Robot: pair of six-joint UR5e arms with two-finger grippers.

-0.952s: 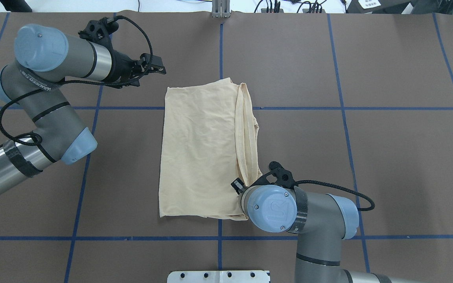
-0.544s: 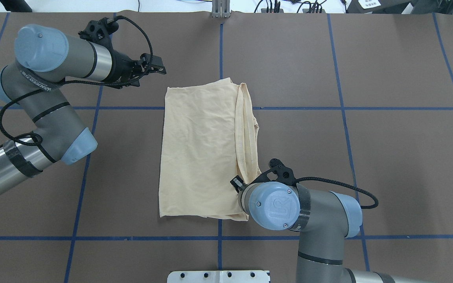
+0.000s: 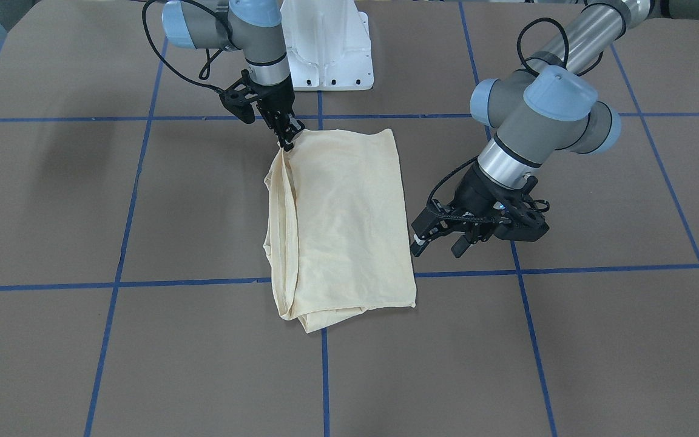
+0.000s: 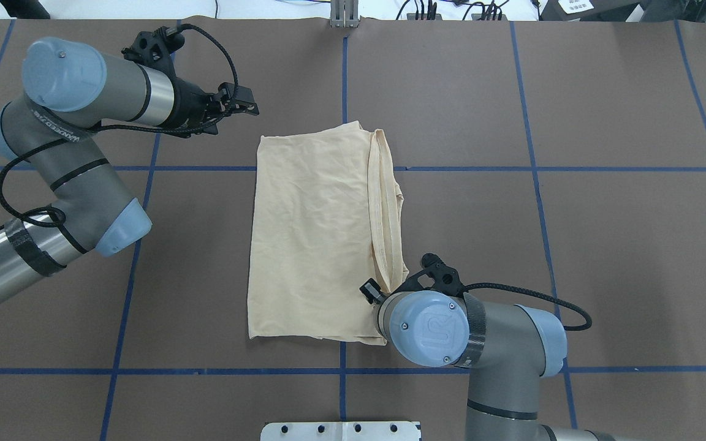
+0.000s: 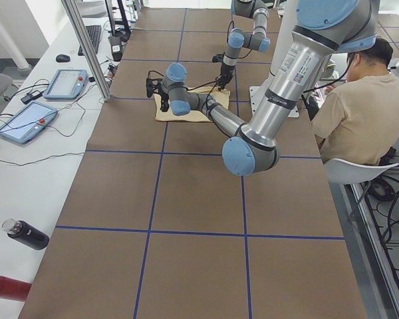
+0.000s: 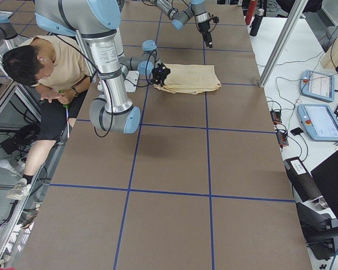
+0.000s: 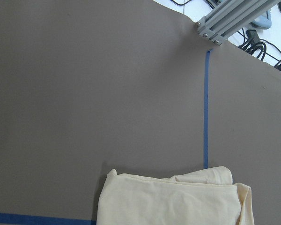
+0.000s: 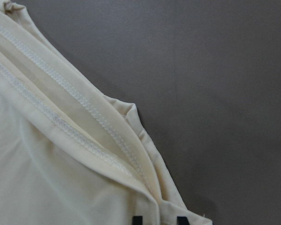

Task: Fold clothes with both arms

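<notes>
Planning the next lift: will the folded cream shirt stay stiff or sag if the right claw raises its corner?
Probably sags from the right claw: the shirt is thin, wrinkled cloth lying flat. Its stacked hems look loose, so layers may slide apart.

6 views, overhead, front, 2 ends, 2 close wrists, share the T-shirt (image 4: 310,239).

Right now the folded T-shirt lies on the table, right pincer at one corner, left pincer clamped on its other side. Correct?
Not quite. The left pincer is not clamped on the T-shirt: it hangs open beside it, clear of the cloth, as the exterior front-facing view shows. The rest holds: right pincer at one corner, T-shirt folded on the table.
</notes>
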